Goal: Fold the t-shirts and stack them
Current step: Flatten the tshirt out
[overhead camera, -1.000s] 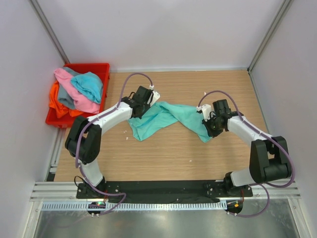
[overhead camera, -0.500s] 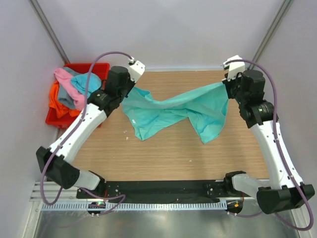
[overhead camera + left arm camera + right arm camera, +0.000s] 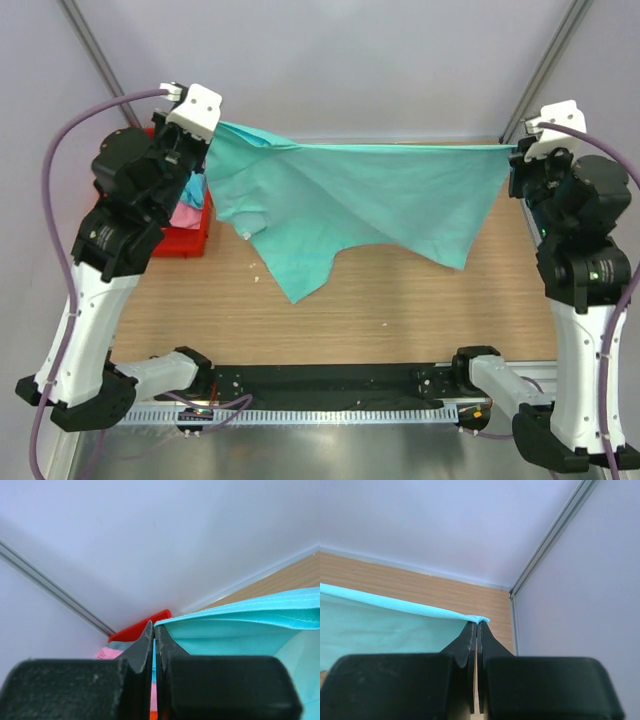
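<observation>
Spreading is in hand: the left gripper [image 3: 208, 130] and right gripper [image 3: 514, 155], each pinched shut on a top corner of the mint shirt [image 3: 370, 195], hold it stretched across the upper frame, above the table [image 3: 400, 310]. The thin, soft cloth hangs in slack diagonal folds, ragged along the bottom. Next it likely needs laying flat for folding.

t-shirt [image 3: 370, 195] above table [image 3: 400, 310], bin [image 3: 197, 240] left

wooden table [image 3: 400, 310], red bin [image 3: 186, 243] at its far-left corner
</observation>
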